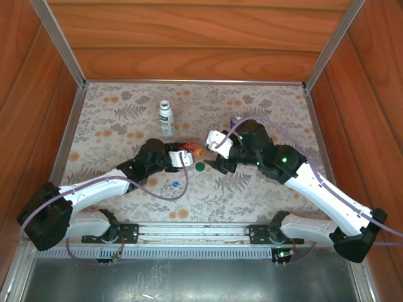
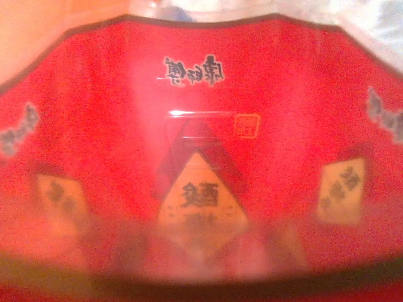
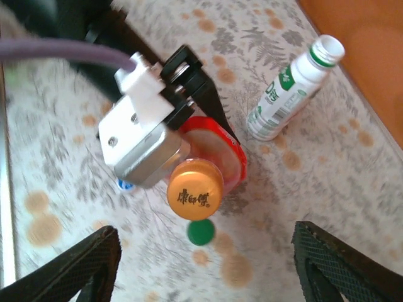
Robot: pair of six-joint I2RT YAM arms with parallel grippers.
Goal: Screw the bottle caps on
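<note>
**A:** How are the fingers of the left gripper (image 1: 186, 155) found?

**B:** They are closed on the red bottle (image 3: 217, 148), which is pinched by its body between them. The bottle is held with its mouth turned toward the right gripper (image 3: 206, 234). In the left wrist view the red label is seen pressed close to the lens and blurred.

**A:** And what is seen at the bottle's mouth?

**B:** The orange cap (image 3: 195, 189) is seated on it, just past the left fingertips. Whether it has been turned tight cannot be told.

**A:** How are the right fingers (image 3: 82, 270) placed?

**B:** They are spread wide, and nothing is gripped by them. The orange cap is found ahead of the two fingertips, facing the gap between them, and is touched by neither.

**A:** Where are the other caps?

**B:** The green cap (image 3: 201, 232) is laid flat on the flowered table (image 1: 264, 189), near the capped mouth and in line with the gap between the right fingertips, clear of both fingers. The blue cap (image 1: 175, 184) is also laid on the table, on the near side of the left fingers. In the right wrist view it is partly hidden behind the left gripper's body.

**A:** Is another bottle to be noted?

**B:** The white bottle (image 1: 165, 118) with the green label is stood upright on the far side of the left fingers, apart from both grippers. Its mouth is left uncovered.
</note>
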